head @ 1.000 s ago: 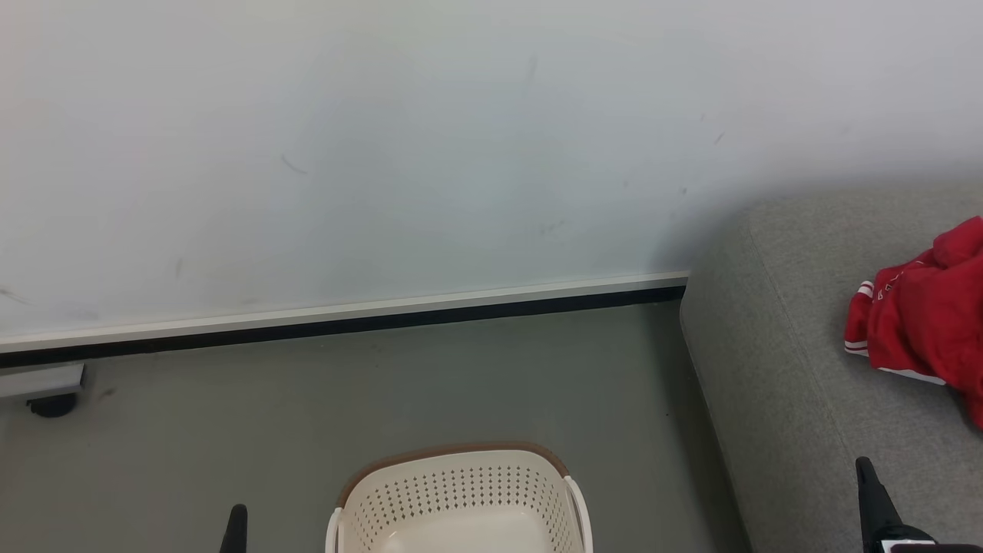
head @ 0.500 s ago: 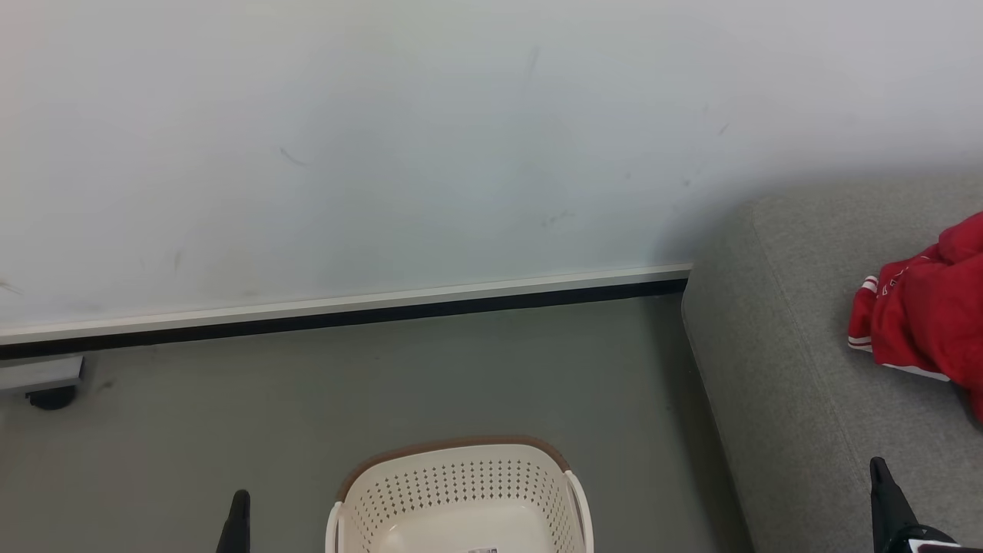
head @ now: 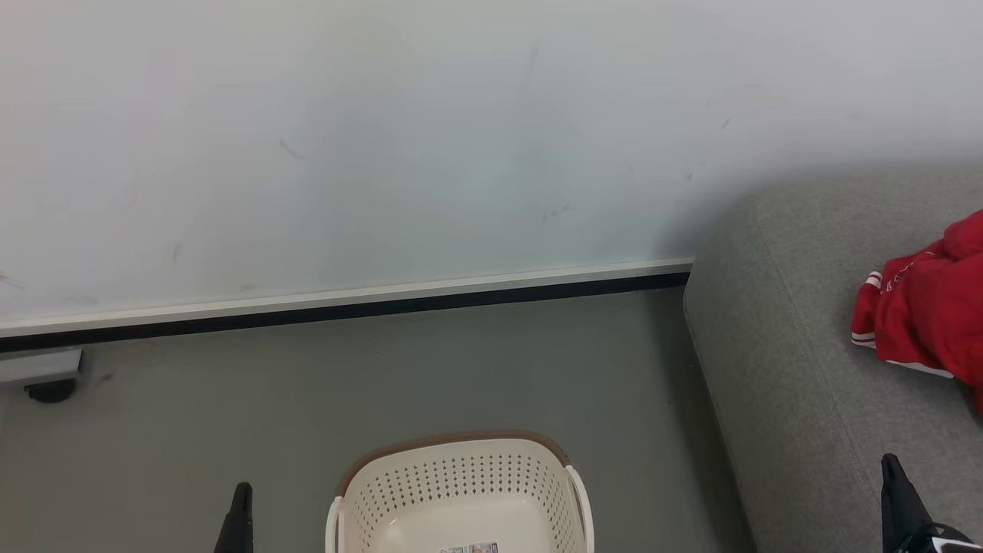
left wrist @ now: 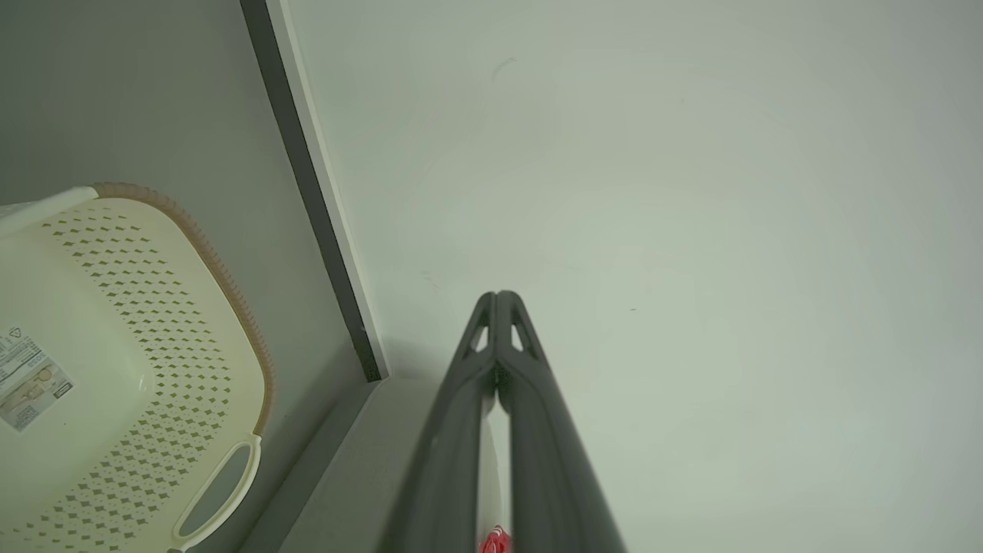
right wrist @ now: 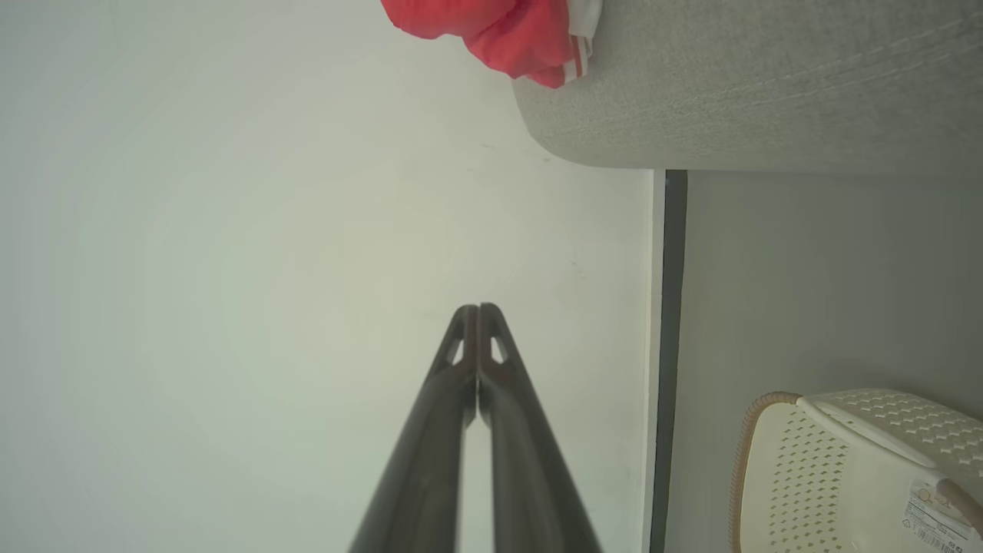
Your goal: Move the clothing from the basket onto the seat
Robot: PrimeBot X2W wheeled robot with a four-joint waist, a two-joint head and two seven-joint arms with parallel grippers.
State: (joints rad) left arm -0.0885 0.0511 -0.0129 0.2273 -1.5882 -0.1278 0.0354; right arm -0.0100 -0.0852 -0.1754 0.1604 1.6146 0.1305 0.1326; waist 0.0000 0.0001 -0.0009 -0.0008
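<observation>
The cream basket with a brown rim stands on the floor at the bottom centre, and the part of its inside that shows holds just a paper label. Red clothing lies on the grey seat at the right edge. My left gripper rises left of the basket, shut and holding nothing. My right gripper stands over the seat's front, shut and holding nothing. The left wrist view shows the left gripper with tips together beside the basket. The right wrist view shows the right gripper, the clothing, seat and basket.
A pale wall with a white and black skirting strip runs behind the grey floor. A castor and a grey base stand at the far left by the wall.
The head camera has tilted down a little, so more of the basket's inside and its label show. The clothing lies as before. Both grippers stay shut.
</observation>
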